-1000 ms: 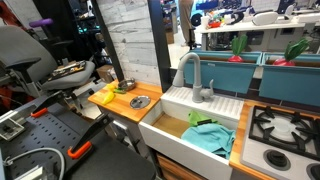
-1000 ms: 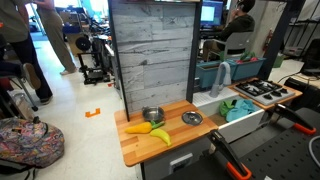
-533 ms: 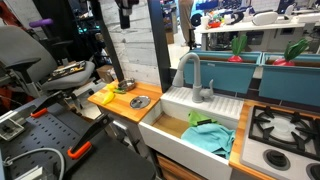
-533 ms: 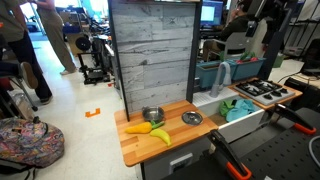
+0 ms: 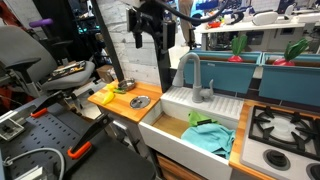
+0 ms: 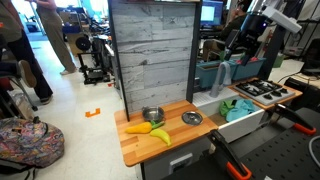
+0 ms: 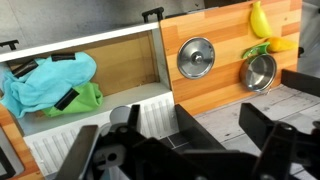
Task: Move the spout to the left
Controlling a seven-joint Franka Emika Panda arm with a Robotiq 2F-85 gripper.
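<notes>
Spout (image 5: 190, 70) upright behind the white sink (image 5: 172, 146) — untouched.
My gripper (image 5: 148, 42) hangs high over the sink area, well apart from it (fingers spread wide, holding nothing).

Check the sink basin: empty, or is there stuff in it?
Not empty. In the wrist view the sink holds a crumpled teal cloth with a green cloth beside it.

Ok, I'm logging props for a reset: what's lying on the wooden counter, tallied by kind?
Metal dishes: 2, the round lid and the bowl
Fruit-like pieces: 2, the banana and a yellow-green piece
Total: 4
</notes>
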